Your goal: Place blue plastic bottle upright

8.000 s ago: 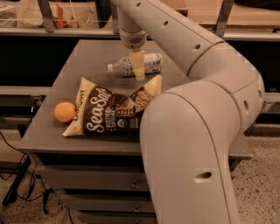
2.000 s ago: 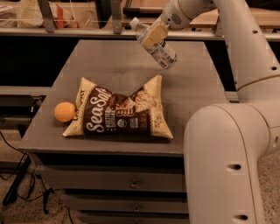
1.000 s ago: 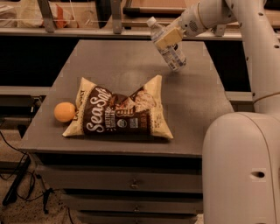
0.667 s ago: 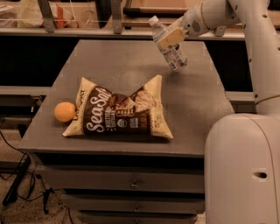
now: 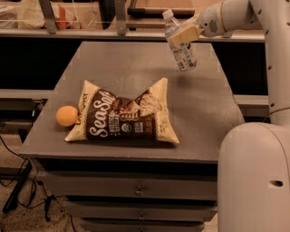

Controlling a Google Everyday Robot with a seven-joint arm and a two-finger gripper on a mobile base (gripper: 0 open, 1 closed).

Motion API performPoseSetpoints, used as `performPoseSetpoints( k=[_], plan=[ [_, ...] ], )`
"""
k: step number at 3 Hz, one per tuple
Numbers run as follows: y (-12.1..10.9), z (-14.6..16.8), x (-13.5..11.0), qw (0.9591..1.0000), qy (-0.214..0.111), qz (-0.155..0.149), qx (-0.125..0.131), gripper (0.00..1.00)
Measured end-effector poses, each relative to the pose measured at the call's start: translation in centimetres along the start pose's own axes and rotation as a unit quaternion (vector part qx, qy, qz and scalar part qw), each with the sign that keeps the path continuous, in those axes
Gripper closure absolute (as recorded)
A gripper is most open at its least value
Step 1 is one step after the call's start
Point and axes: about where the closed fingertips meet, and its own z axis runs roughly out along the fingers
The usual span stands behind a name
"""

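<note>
Eight seconds ago the blue plastic bottle (image 5: 183, 53) lay on its side at the far middle of the table; now it hangs in the air above the far right part of the table (image 5: 122, 68), its base clear of the surface and a faint shadow beneath it. Over the last two seconds it has been carried to the right and turned nearer to vertical, and in the last second it has shifted a little further. Its white cap (image 5: 167, 13) points up and to the left, so it is tilted, not yet upright. The hand (image 5: 183, 33) has its fingers closed on the bottle's upper body, just under the neck, reaching in from the right. The lift seems finished and the righting partly done; what appears to remain is squaring the bottle up, lowering its base flat onto the table and letting go. A release while the bottle leans could tip it over. The chip bag (image 5: 124, 118) and the orange (image 5: 67, 116) lie near the front, well apart from the bottle and where they were before.
</note>
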Motion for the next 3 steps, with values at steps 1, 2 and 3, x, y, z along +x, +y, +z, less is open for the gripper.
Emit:
performPoseSetpoints(
  k=[1, 2, 3],
  plan=[
    [-0.4, -1.2, -0.1, 0.9996, -0.028, 0.004, 0.001, 1.00],
    [-0.8, -2.1, 0.0, 0.9985, -0.055, 0.007, 0.001, 1.00],
    [-1.0, -2.6, 0.2, 0.9973, -0.073, 0.007, 0.000, 1.00]
  ],
)
